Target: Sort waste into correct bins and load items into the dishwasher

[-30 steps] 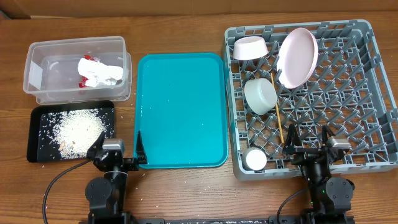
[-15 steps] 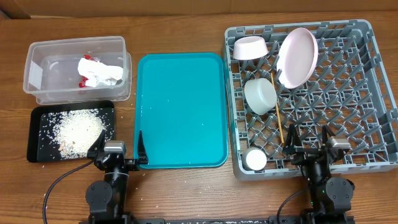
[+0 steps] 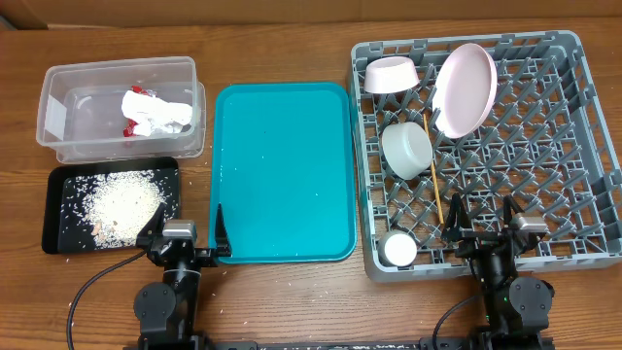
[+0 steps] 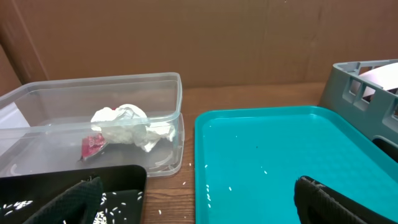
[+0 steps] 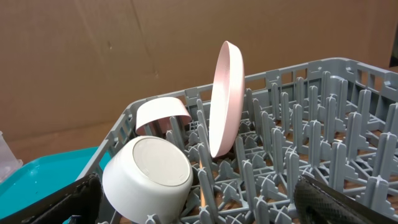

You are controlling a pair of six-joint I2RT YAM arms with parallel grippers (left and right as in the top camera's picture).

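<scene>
The grey dish rack (image 3: 544, 146) holds the pinkish plate (image 3: 465, 89) on edge, two white bowls (image 3: 391, 75) (image 3: 406, 150), a small white cup (image 3: 398, 250) and a wooden chopstick (image 3: 434, 175). The crumpled wrapper with red marks (image 3: 151, 114) lies in the clear tub (image 3: 68, 87). Rice (image 3: 121, 202) lies in the black tray (image 3: 58, 185). My left gripper (image 3: 185, 238) is open and empty at the front, between the black tray and the teal tray. My right gripper (image 3: 484, 224) is open and empty over the rack's front edge. The right wrist view shows the plate (image 5: 222, 99) and bowls (image 5: 149, 177).
A teal serving tray (image 3: 282, 170) with a few stray rice grains lies mid-table. Some grains lie on the wood near the black tray's right edge. A brown cardboard wall (image 4: 186, 37) stands behind the table.
</scene>
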